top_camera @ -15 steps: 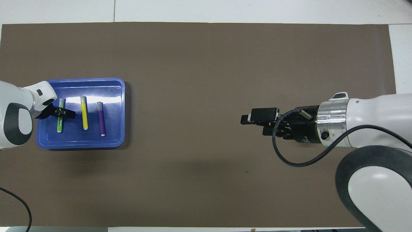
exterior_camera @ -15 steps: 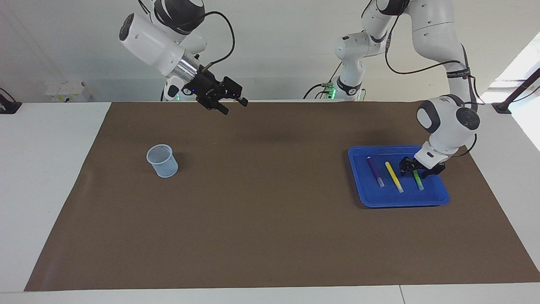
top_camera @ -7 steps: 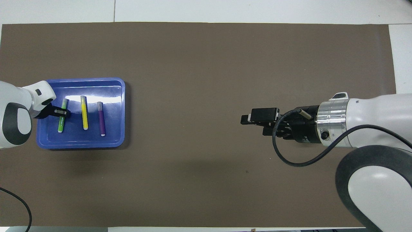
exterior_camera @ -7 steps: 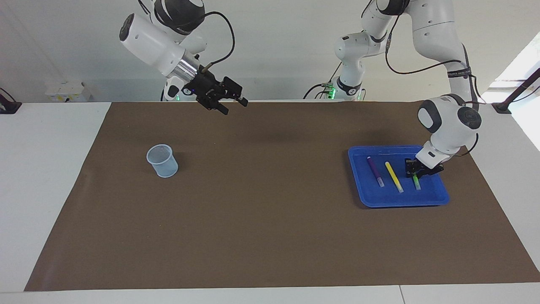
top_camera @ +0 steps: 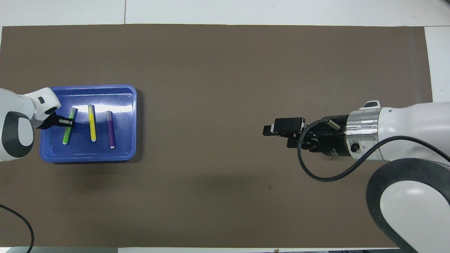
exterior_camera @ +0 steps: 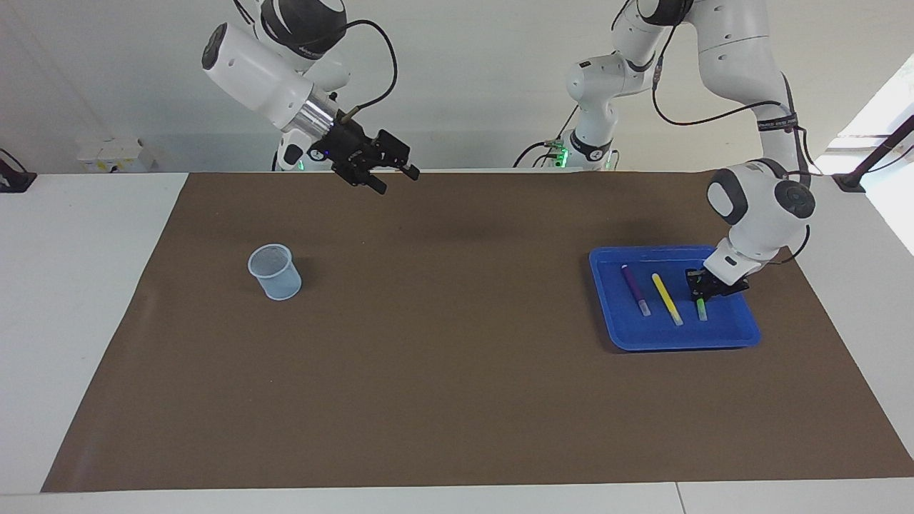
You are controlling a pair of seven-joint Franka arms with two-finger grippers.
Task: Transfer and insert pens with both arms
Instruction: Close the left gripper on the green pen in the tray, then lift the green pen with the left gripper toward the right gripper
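As the left gripper (exterior_camera: 701,284) pinches down in the blue tray (exterior_camera: 742,335), its fingers, which stood spread astride the green pen (exterior_camera: 702,308) a second ago, are now pressed onto that pen's upper end. The pen has swung with the closing: earlier it lay parallel to its neighbours, and now in the overhead view its held end (top_camera: 71,113) leans toward the yellow pen (top_camera: 92,123), while its other end points toward the robots. Whether it has left the tray floor yet cannot be told; the facing view suggests at most a slight lift. The yellow pen and the purple pen (top_camera: 110,129) lie flat in the tray, untouched and apart from one another, the purple one nearest the table's middle. The right gripper (exterior_camera: 394,175) waits in the air over the brown mat (exterior_camera: 457,400) at the robots' edge of the table, its jaws spread wide and holding nothing, unchanged over the last second. The translucent cup (exterior_camera: 273,271) stands upright on the mat toward the right arm's end, well apart from the tray. In my judgement the grasp of the first pen is now complete, so what follows is the lift and the carry toward the middle for a hand-over; the tilt of the pen may make that exchange less tidy.
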